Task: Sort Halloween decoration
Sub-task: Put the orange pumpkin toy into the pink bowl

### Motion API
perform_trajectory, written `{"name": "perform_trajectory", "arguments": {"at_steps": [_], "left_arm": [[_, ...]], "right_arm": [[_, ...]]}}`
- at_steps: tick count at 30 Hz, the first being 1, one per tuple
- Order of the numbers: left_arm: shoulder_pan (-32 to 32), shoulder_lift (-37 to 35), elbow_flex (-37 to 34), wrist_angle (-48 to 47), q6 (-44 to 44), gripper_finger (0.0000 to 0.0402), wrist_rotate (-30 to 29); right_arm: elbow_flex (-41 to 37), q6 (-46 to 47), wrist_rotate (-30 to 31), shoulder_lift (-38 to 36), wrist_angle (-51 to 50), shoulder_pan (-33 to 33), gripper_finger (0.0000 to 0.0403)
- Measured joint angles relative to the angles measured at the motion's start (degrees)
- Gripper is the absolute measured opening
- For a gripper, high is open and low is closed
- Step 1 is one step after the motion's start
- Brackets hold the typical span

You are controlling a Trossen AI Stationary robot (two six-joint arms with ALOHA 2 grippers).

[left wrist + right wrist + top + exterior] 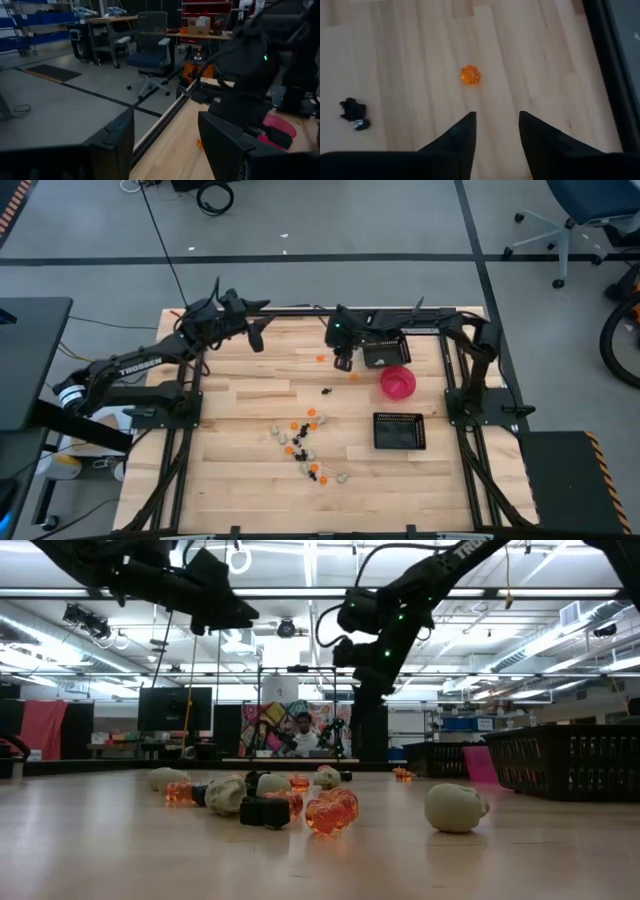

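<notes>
Right wrist view looks straight down past the right hand (495, 122), whose two fingers stand apart with nothing between them, hovering above the table (410, 45). Just ahead of its fingertips lies one orange trinket (470, 75) of the Halloween decoration, loose on the wood; a black trinket (354, 111) sits well off to one side. Seen from above, most of the set is a scattered cluster (305, 448) well away from this hand, with the pink-red bowl (397, 382) and a black mesh tray (385, 350) close beside it and a second tray (399, 431) farther off. The left hand (257, 332) waits raised near the table's far edge, fingers spread and empty.

The likely trouble: the orange piece looks roundish but bumpy, and far smaller than the fingers. If the hand descends off-centre, one fingertip could nudge it and send it rolling toward the table edge, or the fingers could meet on bare wood.
</notes>
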Motion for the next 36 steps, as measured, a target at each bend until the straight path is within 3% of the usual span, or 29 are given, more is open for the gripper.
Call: {"name": "perform_trajectory", "arguments": {"at_steps": [9,13,18,30,36], "left_arm": [[-0.35,2.79,2.14,-0.03,0.26,0.0192,0.00],[-1.40,2.77,2.14,-1.35,0.29,0.0192,0.06],[-3.87,2.77,2.12,-4.28,0.39,0.0192,0.22],[-8.34,2.60,2.10,-13.16,0.82,0.0192,0.20],[-10.27,2.60,2.10,-16.71,0.81,0.0192,0.20]], "right_arm": [[0.02,-0.80,-1.22,4.80,7.21,0.98,0.0229],[-0.01,-0.22,-1.60,6.15,9.31,0.94,0.0244],[0.09,0.23,-5.70,8.46,13.97,0.93,0.0239],[-0.02,0.88,-4.27,13.47,16.43,0.44,0.0219],[-0.02,1.94,-3.65,13.48,16.67,-0.06,0.0188]]}}
